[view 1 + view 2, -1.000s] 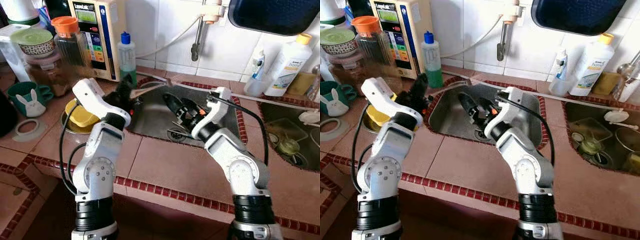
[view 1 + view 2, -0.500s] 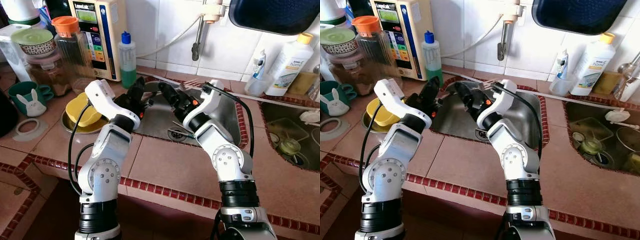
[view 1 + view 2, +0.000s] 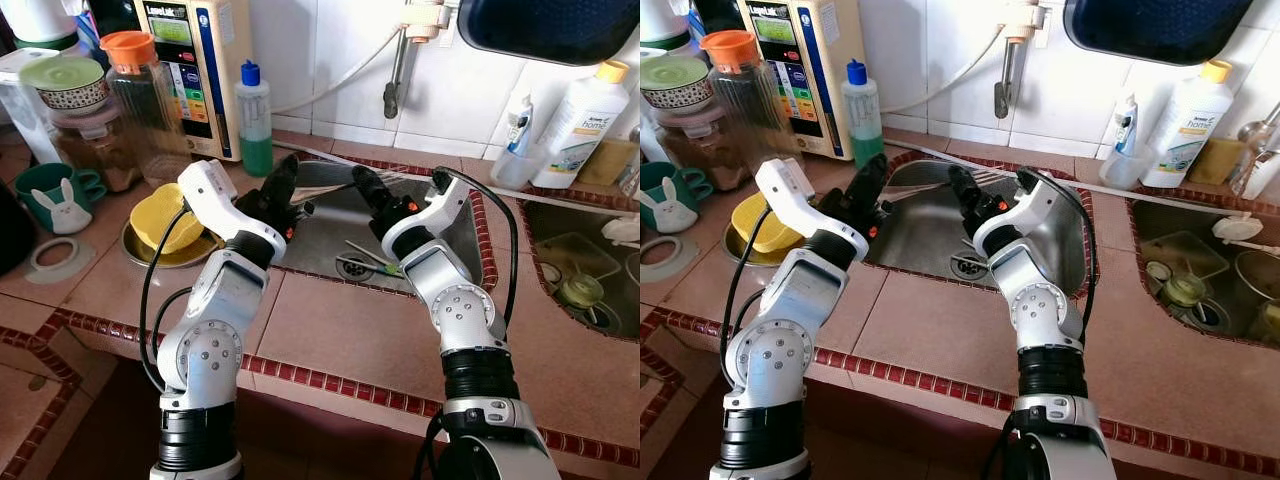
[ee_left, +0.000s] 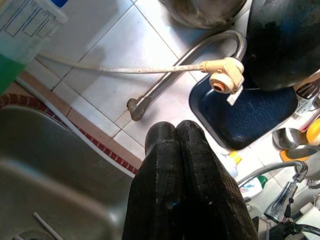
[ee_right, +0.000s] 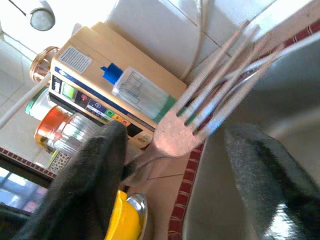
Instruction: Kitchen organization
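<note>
- Left gripper [image 3: 283,180]: raised over the near-left rim of the steel sink [image 3: 320,235]; its fingers [image 4: 185,165] pressed together, holding a fork by its handle.
- Right gripper [image 3: 366,188]: over the sink basin, opposite the left one; fingers spread apart, holding nothing.
- Green soap bottle [image 3: 254,120]: upright on the counter by the back-left corner of the sink.
- Yellow bowl [image 3: 170,215]: on the counter left of the sink.
</note>
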Motion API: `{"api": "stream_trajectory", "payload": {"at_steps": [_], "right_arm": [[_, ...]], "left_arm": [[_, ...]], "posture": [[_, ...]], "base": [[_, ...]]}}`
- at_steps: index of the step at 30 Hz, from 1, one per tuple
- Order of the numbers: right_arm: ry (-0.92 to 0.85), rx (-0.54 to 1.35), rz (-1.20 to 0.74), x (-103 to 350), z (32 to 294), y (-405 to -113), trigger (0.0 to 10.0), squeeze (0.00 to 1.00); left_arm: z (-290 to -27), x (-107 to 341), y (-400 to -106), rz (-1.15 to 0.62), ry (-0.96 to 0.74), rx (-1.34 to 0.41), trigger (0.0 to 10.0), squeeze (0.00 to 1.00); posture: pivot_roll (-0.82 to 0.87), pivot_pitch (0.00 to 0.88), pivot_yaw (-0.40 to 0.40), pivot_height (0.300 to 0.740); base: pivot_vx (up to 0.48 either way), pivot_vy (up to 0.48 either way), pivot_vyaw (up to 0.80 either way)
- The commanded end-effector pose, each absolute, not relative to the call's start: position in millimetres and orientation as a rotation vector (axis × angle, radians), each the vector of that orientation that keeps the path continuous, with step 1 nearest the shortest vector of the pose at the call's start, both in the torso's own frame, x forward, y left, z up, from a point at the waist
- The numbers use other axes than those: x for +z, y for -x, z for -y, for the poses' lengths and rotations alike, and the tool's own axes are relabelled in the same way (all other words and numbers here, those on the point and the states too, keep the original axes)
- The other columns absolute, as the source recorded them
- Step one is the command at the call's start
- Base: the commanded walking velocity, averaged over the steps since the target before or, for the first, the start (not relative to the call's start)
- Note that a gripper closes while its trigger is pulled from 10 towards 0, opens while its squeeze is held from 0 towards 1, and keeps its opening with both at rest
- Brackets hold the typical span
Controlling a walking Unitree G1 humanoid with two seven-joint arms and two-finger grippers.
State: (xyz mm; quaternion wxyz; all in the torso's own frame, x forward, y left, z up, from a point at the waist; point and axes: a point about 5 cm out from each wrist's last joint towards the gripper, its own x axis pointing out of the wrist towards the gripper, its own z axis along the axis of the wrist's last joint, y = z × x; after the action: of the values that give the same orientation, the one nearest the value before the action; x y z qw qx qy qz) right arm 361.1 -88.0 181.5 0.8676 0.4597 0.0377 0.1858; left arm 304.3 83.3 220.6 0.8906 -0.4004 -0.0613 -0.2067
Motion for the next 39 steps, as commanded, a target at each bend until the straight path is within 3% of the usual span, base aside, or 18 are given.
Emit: {"api": "stream_trajectory", "payload": {"at_steps": [1, 5, 6, 7, 20, 21, 22, 31, 39], "right_arm": [[-1.045, 0.463, -0.079, 196.7, 57.1, -361.5, 0.0, 0.0], [-1.105, 0.487, -0.096, 197.9, 52.5, -362.5, 0.4, 0.0], [-1.124, 0.496, -0.102, 198.4, 50.9, -362.4, 6.5, 0.0], [-1.136, 0.504, -0.108, 198.9, 49.1, -362.1, 10.0, 0.0], [-1.305, 0.628, -0.11, 213.4, 41.3, -357.2, 10.0, 0.0], [-1.315, 0.632, -0.107, 214.3, 40.8, -357.4, 4.6, 0.0], [-1.322, 0.637, -0.106, 215.2, 40.3, -357.7, 0.0, 0.0], [-1.348, 0.649, -0.121, 216.3, 38.3, -358.5, 0.0, 0.0], [-1.27, 0.666, -0.164, 207.6, 44.6, -355.0, 0.0, 0.0]], "left_arm": [[-74.7, 224.2, -300.5, 0.13, 0.85, -0.469, 0.0, 0.0], [-70.4, 223.9, -299.6, 0.119, 0.871, -0.487, 0.0, 0.0], [-70.0, 223.8, -299.5, 0.118, 0.875, -0.488, 0.0, 0.0], [-69.6, 223.6, -299.5, 0.117, 0.876, -0.488, 0.0, 0.0], [-67.9, 220.6, -300.3, 0.11, 0.886, -0.485, 0.0, 0.0], [-67.5, 220.7, -300.3, 0.11, 0.886, -0.486, 0.0, 0.0], [-67.1, 220.8, -300.3, 0.11, 0.885, -0.486, 0.0, 0.0], [-66.5, 217.1, -299.5, 0.102, 0.883, -0.484, 0.0, 0.0], [-66.6, 213.7, -298.5, 0.089, 0.873, -0.491, 0.0, 0.0]], "posture": [[0.09, 0.02, 0.01, 0.74], [0.09, 0.021, 0.01, 0.74], [0.09, 0.021, 0.01, 0.74], [0.09, 0.02, 0.01, 0.74], [0.09, 0.011, -0.002, 0.74], [0.09, 0.011, -0.003, 0.74], [0.09, 0.01, -0.004, 0.74], [0.09, 0.004, -0.012, 0.74], [0.09, 0.006, -0.019, 0.74]], "base": [[0.0, 0.0, 0.0], [0.0, 0.0, 0.0], [0.0, 0.0, 0.0], [0.0, 0.0, 0.0], [0.0, 0.0, 0.0], [0.0, 0.0, 0.0], [0.0, 0.0, 0.0], [0.0, 0.0, 0.0], [0.0, 0.0, 0.0]]}}
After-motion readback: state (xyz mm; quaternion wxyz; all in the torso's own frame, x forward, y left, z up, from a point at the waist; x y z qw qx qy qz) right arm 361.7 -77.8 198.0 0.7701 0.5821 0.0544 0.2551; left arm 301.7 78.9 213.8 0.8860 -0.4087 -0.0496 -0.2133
